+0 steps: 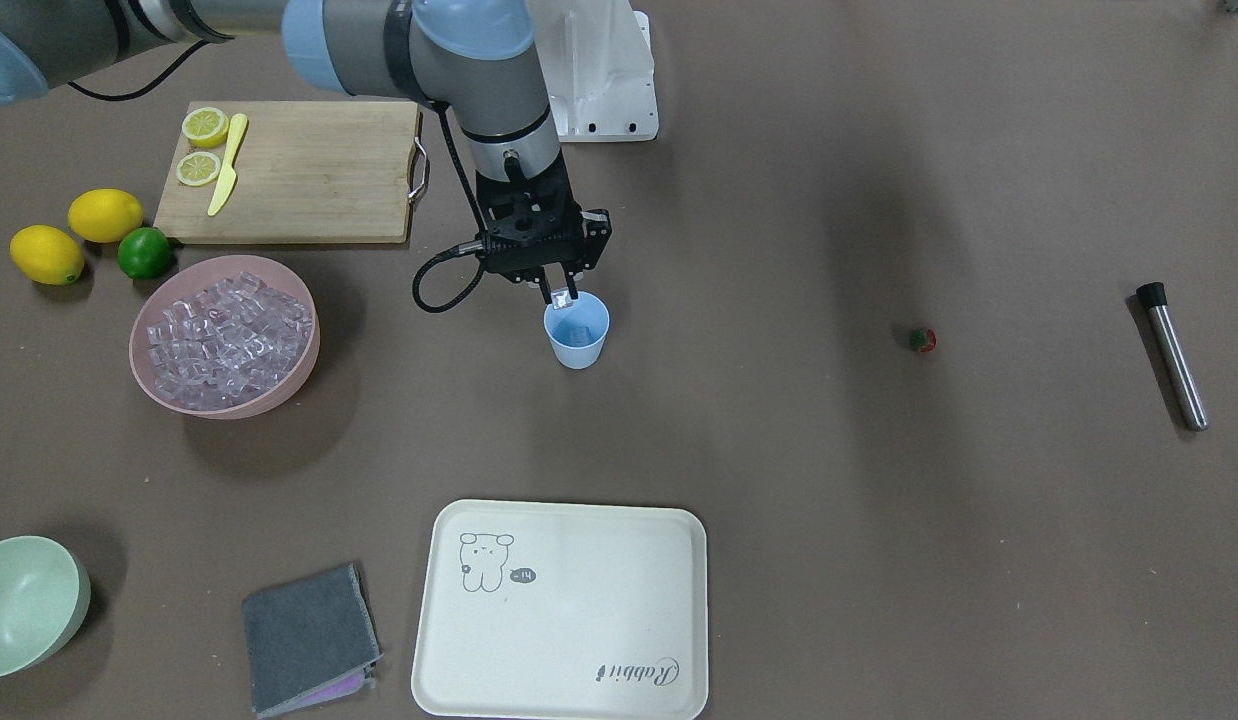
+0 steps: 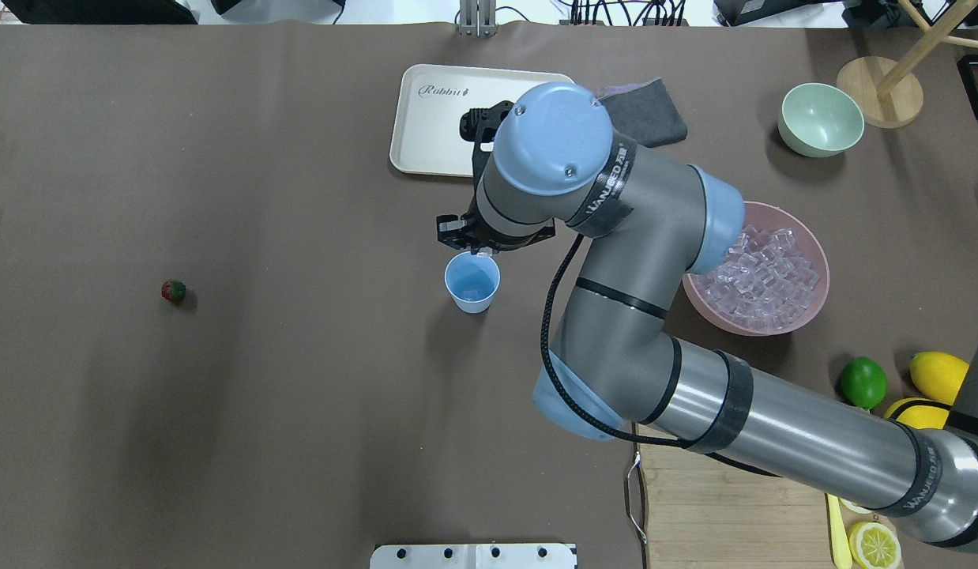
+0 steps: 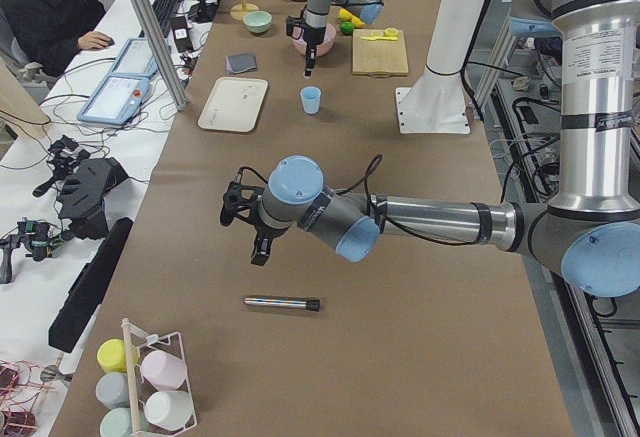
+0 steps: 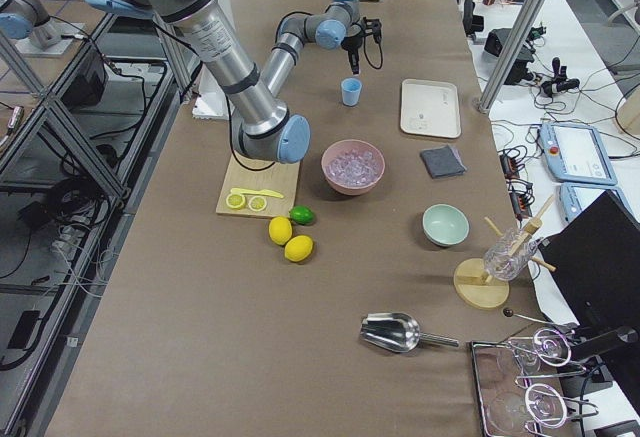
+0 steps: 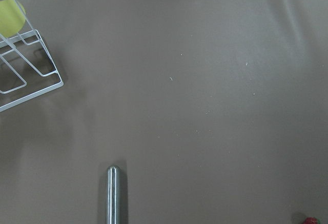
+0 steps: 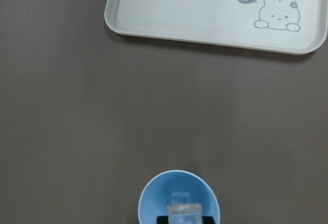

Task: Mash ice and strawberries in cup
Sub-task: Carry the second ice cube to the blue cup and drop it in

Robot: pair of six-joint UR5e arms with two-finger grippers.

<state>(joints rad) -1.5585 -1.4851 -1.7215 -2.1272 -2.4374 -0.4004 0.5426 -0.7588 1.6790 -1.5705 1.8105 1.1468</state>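
Ice is pinched in the right tool just over the cup, ready to drop in; the left tool is empty, though I cannot tell whether it is open or closed.

Matt brown surface; smooth tapered light-blue plastic cup; glossy clear ice cubes; shiny cylindrical metal rod.

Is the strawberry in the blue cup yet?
Out. The strawberry lies on the table, well apart from the upright cup.
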